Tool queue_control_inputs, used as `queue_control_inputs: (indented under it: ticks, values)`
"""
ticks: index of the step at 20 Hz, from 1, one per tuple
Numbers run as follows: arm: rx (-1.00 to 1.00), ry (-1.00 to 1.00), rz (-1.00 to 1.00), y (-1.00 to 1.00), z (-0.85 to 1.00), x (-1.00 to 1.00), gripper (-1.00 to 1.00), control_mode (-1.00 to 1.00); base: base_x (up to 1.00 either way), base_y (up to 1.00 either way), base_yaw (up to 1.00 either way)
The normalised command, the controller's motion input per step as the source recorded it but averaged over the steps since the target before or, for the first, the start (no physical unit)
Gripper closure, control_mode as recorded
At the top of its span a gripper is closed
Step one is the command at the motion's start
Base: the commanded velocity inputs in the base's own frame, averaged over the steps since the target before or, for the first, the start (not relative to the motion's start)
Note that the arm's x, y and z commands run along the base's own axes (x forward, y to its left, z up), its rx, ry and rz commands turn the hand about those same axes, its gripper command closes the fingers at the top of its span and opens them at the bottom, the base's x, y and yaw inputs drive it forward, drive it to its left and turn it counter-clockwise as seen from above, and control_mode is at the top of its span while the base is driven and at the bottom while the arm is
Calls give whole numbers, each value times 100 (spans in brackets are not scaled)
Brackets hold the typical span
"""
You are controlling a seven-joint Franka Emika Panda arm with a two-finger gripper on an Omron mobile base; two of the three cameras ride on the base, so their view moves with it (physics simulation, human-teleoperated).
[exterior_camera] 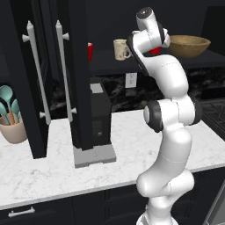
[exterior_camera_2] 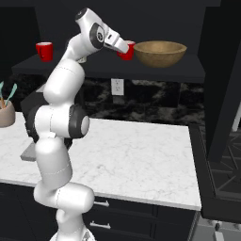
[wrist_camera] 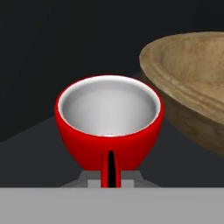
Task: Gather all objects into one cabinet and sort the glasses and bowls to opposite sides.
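1. Red cup point(wrist_camera: 109, 127) sits closest to the hand camera, upright, white inside, its handle facing the lens. It stands on the dark cabinet shelf point(exterior_camera_2: 155, 70).
2. Gripper point(exterior_camera_2: 123, 47) is at this cup, seen in the right base view at the cup's near side. Fingertips are hidden, so I cannot tell how wide the jaws stand, nor whether they have hold of the cup.
3. Wooden bowl point(wrist_camera: 197, 92) is just beside the cup on the same shelf, at the cup's right in the hand view. No gap shows between them there.
4. Second red cup point(exterior_camera_2: 44, 50) stands well apart, toward the left end of the shelf in the right base view.
5. Cream mug point(exterior_camera: 120, 49) stands on the shelf between the second red cup and the arm in the left base view, handle pointing toward the arm.
6. Cabinet door point(exterior_camera: 41, 79) with long silver bar handles stands swung open at left.
7. Beige utensil pot point(exterior_camera: 12, 127) with teal utensils rests on the white marble counter point(exterior_camera: 132, 145), left of the doors.
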Motion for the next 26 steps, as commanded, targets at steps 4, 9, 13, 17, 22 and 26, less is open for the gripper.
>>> queue_control_inputs:
  ticks: [4,9,13,17,22,26]
  values:
    - [2,0,0,0,3,0,100,-100,0,0,0]
    - [0,4,0,0,7,-4,100,-100,0,0,0]
    - [0,0,9,17,6,-61,100,-100,0,0,0]
    - [0,0,10,21,0,-83,100,-100,0,0,0]
    - [-5,-12,7,33,-22,-84,100,-100,0,0,0]
    - [-8,-18,3,19,-34,-50,100,-100,0,0,0]
